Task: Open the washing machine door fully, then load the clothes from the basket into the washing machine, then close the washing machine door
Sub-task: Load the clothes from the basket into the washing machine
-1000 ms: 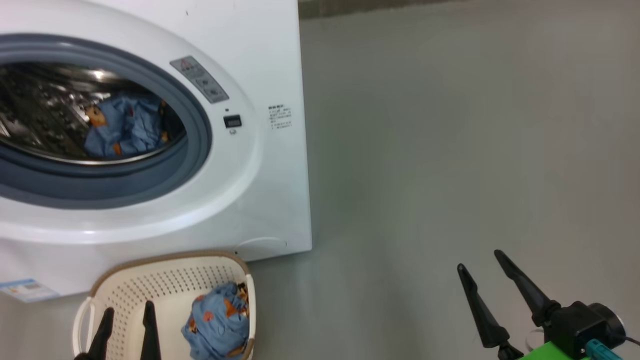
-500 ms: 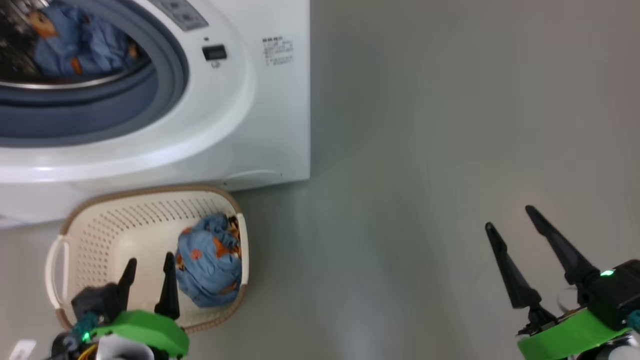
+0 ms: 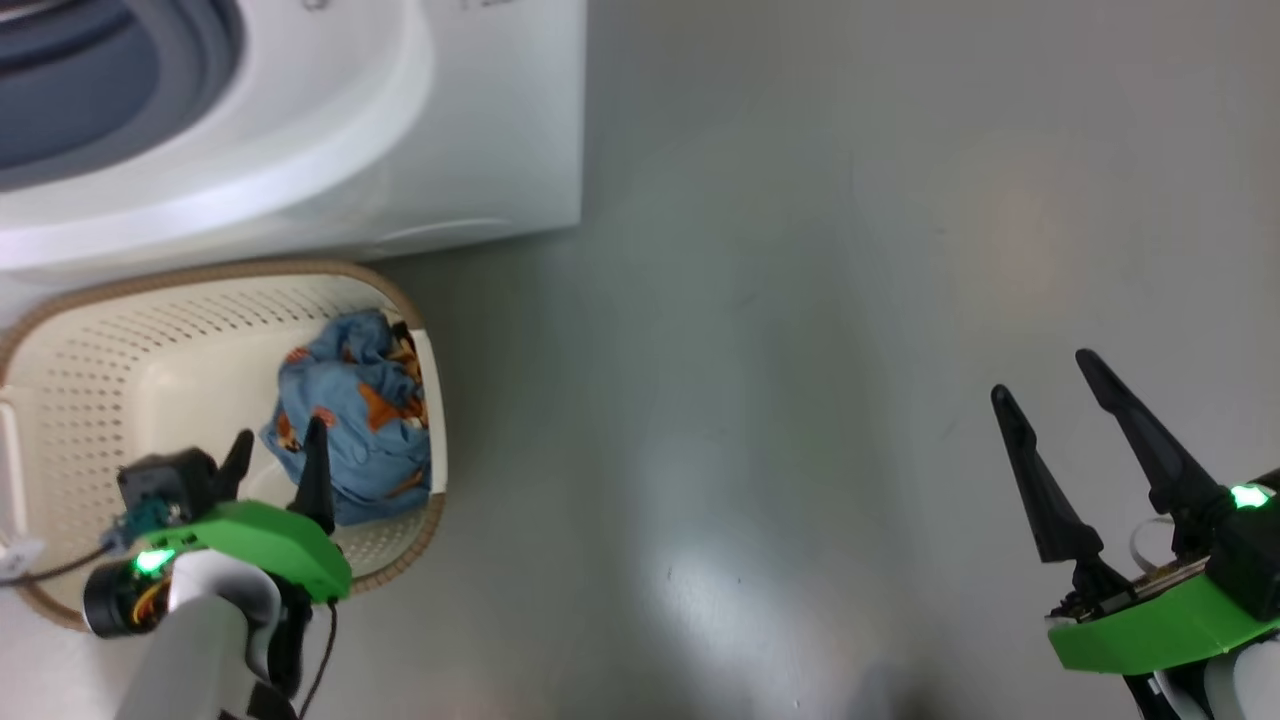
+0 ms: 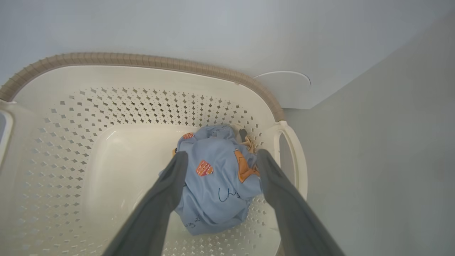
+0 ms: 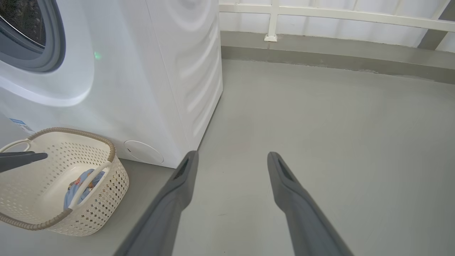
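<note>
The cream basket (image 3: 150,300) with a brown rim stands on the floor against the white washing machine (image 3: 330,120). The clothes (image 3: 345,430), a light blue bundle with orange patches, lie at the basket's right end. My left gripper (image 3: 280,435) hangs open above the basket, its right finger at the bundle's left edge. In the left wrist view the open gripper (image 4: 221,156) frames the clothes (image 4: 217,185) from above, without touching them. My right gripper (image 3: 1042,375) is open over bare floor, far to the right. The washing machine door is out of view.
The right wrist view shows the machine's side (image 5: 192,71), its grey gasket (image 5: 53,46), the basket (image 5: 106,185) and a white railing (image 5: 320,12) along the far wall. Grey floor (image 3: 800,300) stretches to the right of the machine.
The head camera has tilted down, so the drum has slid out of the picture. My left gripper has moved down toward the basket, closer to the clothes. The right gripper stays open.
</note>
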Tool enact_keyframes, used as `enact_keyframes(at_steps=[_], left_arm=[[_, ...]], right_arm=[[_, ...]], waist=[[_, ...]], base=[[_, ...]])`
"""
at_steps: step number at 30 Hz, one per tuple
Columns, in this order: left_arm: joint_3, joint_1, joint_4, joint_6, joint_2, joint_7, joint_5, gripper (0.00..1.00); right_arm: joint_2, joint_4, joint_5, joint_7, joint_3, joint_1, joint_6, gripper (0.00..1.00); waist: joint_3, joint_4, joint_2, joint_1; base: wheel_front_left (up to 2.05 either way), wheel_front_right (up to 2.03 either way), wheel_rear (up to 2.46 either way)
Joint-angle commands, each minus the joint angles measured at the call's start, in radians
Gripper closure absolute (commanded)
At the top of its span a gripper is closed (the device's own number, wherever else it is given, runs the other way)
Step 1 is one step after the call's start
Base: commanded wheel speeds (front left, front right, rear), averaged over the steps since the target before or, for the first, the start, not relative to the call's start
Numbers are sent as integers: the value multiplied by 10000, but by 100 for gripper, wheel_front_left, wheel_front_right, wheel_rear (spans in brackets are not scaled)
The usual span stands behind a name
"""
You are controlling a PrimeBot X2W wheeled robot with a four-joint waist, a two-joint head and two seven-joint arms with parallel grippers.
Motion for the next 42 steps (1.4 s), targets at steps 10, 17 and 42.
enact_keyframes(at_steps=[10, 17, 42], left_arm=[[-32, -1752, 1965, 16, 841, -65, 410, 0], [-277, -2775, 3247, 90, 1118, 84, 571, 0], [-934, -4772, 4496, 998, 1565, 1654, 782, 0]], right_arm=[[-224, -41, 194, -229, 294, -462, 16, 0], [-91, -21, 250, -248, 454, -832, 16, 0], [107, -237, 108, -252, 340, -1073, 16, 0]], waist=[[1754, -818, 0, 0], [2332, -1198, 0, 0], [3463, -1584, 0, 0]], base=[[0, 0, 0], [0, 0, 0], [0, 0, 0]])
